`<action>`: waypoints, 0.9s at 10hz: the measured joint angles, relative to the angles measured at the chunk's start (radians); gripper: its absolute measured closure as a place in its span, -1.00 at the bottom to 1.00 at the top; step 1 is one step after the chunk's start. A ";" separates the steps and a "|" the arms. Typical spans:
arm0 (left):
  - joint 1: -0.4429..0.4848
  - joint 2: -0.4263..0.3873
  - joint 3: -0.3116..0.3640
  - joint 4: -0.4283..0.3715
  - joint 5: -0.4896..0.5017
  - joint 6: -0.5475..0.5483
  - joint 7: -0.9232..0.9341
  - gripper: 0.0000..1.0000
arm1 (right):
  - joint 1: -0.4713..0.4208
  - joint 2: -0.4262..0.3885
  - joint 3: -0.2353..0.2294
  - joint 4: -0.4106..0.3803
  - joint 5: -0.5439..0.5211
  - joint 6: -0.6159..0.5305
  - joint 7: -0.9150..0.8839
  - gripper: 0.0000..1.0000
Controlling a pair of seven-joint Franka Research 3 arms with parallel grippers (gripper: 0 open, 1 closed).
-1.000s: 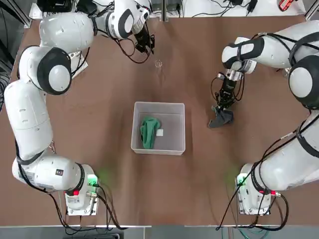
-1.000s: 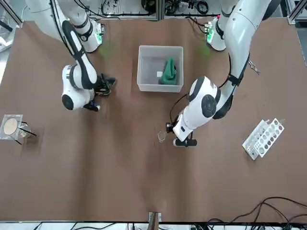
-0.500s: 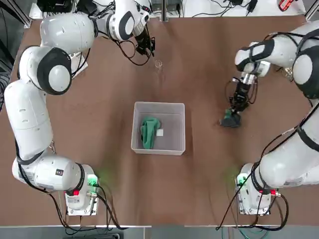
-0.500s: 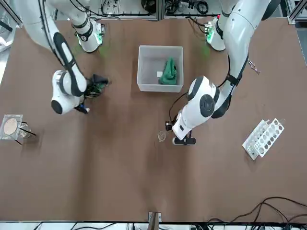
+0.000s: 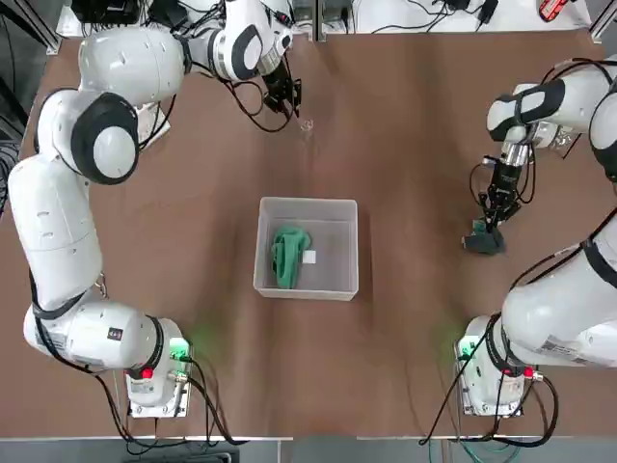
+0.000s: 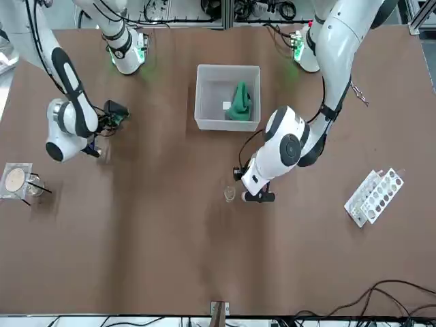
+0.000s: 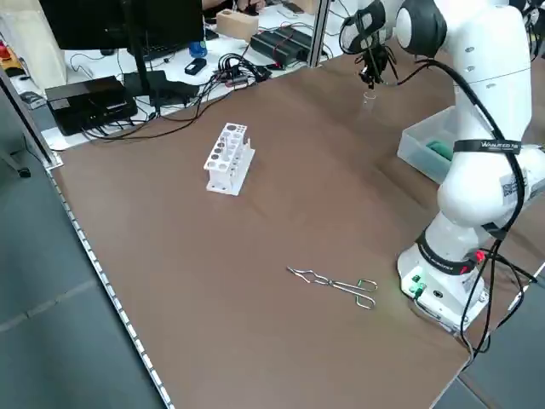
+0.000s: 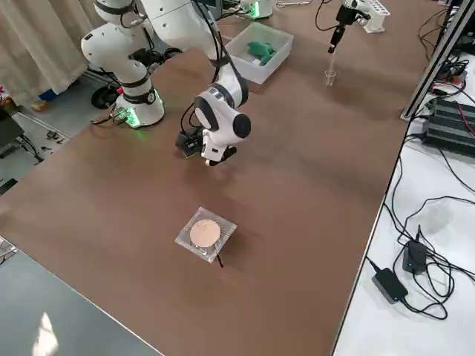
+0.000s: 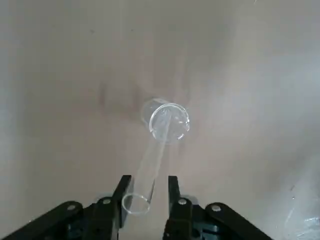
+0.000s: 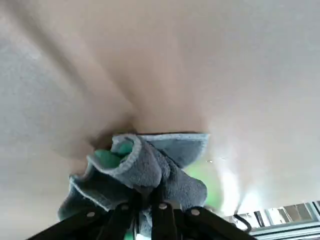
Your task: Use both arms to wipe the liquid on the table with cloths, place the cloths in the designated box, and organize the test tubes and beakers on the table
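My left gripper (image 5: 286, 100) is at the far middle of the table (image 5: 386, 116), part open around a clear test tube (image 9: 150, 165). The tube stands leaning with its lower end inside the small glass beaker (image 9: 165, 120), which stands beside the gripper (image 6: 229, 194). Over at the table's right side, my right gripper (image 5: 489, 226) is shut on the dark grey cloth (image 5: 482, 242), and the bunched cloth (image 10: 150, 167) presses on the tabletop. The green cloth (image 5: 287, 256) lies inside the translucent box (image 5: 307, 204) at the centre.
A white perforated tube rack (image 6: 373, 196) stands at the far left of the table. Metal tongs (image 7: 336, 284) lie near the left arm's base. At the far right corner is a clear square dish with a tan disc (image 6: 15, 180). A small white item lies in the box.
My right gripper has dragged the dark grey cloth across the table toward the right edge, away from the box. The left gripper has shifted only slightly at the beaker.
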State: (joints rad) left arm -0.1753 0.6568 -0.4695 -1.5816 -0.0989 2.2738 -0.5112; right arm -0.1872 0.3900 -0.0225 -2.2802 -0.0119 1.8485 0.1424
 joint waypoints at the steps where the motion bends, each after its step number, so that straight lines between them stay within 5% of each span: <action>1: 0.000 0.000 0.000 0.000 0.000 0.000 0.000 0.35 | 0.000 -0.001 0.004 0.018 -0.003 -0.024 -0.001 0.77; 4: 0.004 -0.002 0.000 0.002 0.000 0.000 0.001 0.44 | 0.040 -0.006 0.077 0.194 0.019 -0.200 -0.006 0.77; 7: 0.005 -0.004 0.001 0.005 0.000 0.003 0.001 0.43 | 0.138 -0.027 0.144 0.412 0.185 -0.418 0.008 0.79; 9: 0.004 -0.004 0.001 0.005 0.000 0.016 0.001 0.43 | 0.215 -0.048 0.149 0.470 0.336 -0.469 0.108 0.79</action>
State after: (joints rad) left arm -0.1710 0.6528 -0.4686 -1.5767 -0.0989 2.2901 -0.5099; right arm 0.0276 0.3424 0.1268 -1.8103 0.3239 1.3793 0.2508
